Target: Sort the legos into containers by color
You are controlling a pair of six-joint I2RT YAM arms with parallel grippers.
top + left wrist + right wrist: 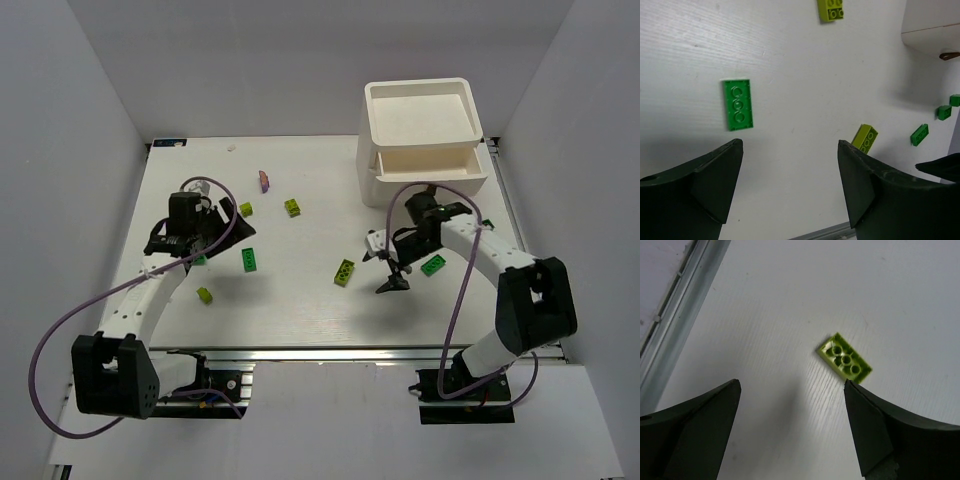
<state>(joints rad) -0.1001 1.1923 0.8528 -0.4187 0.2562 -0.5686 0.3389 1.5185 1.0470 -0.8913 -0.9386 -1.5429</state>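
Several studded plastic legos [249, 259], boxy white containers [370, 180]

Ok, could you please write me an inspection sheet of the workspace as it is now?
Surface: white table, no stain seen.
Job's things: legos lie loose on the table: purple lego, green legos, yellow-green legos. White container unit at the far right; no brick seen in its top tray.
Clutter: nothing seen.
Grippers: left gripper open, empty; right gripper open, empty.
Cables: purple cable loops beside the left arm, another along the right arm; neither touches a brick.
Surroundings: white walls; metal rail at the near edge.
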